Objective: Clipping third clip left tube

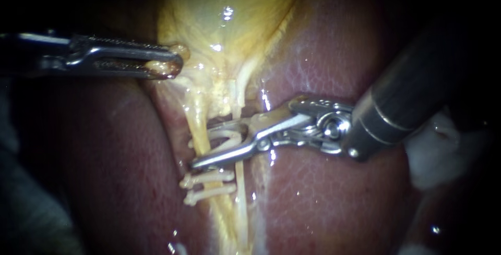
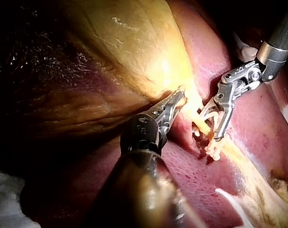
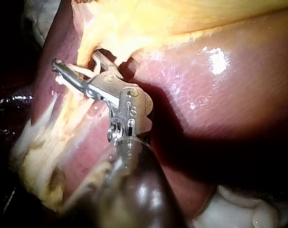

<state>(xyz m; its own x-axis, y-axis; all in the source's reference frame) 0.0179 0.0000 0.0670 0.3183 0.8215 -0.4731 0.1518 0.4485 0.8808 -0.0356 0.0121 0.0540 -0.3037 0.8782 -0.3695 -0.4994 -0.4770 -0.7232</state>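
The left tube (image 1: pixel 198 122) runs down yellow from the gallbladder (image 1: pixel 229 20), with a thin pale right tube (image 1: pixel 240 182) beside it. Two white clips (image 1: pixel 207 178) (image 1: pixel 210 193) sit across the left tube. Just above them my right instrument (image 1: pixel 202 145) straddles the left tube. Its jaws stand apart and carry a white clip (image 1: pixel 225 137) between them; the right wrist view shows the same clip (image 3: pixel 80 71) in the jaws (image 3: pixel 76 61). My left instrument (image 1: pixel 175 62) is shut on a fold of yellow gallbladder tissue at the upper left, also seen in the left wrist view (image 2: pixel 178 97).
Dark red liver (image 1: pixel 323 197) lies on both sides of the tubes. A white pad (image 1: pixel 433 156) shows behind my right instrument's shaft. In the left wrist view my right instrument (image 2: pixel 211 126) works just beyond my left one.
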